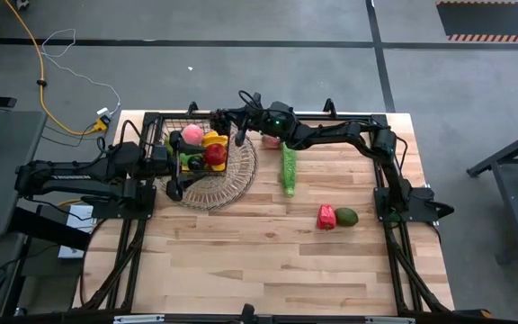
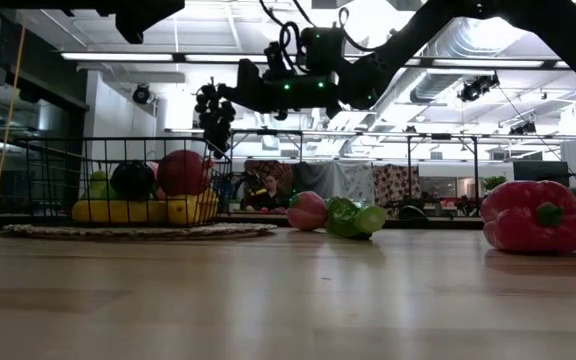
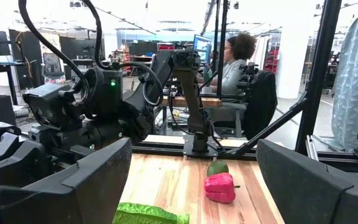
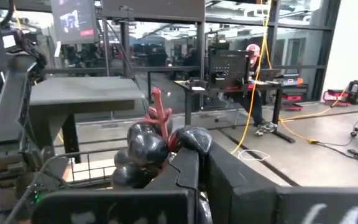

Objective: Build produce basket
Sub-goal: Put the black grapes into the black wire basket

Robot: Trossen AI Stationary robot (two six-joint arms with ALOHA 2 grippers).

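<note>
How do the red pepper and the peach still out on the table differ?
The red pepper is deep red and blocky; the peach is pink and round. The pepper lies beside the avocado, nearer the table's front; the peach sits at the back by the green stalk. Neither is in the basket.

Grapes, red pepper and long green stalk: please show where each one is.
grapes (image 4: 143,152): right wrist view, front berries of the bunch.
red pepper (image 2: 530,216): low view, its front side.
long green stalk (image 1: 289,169): high view, its middle.
</note>
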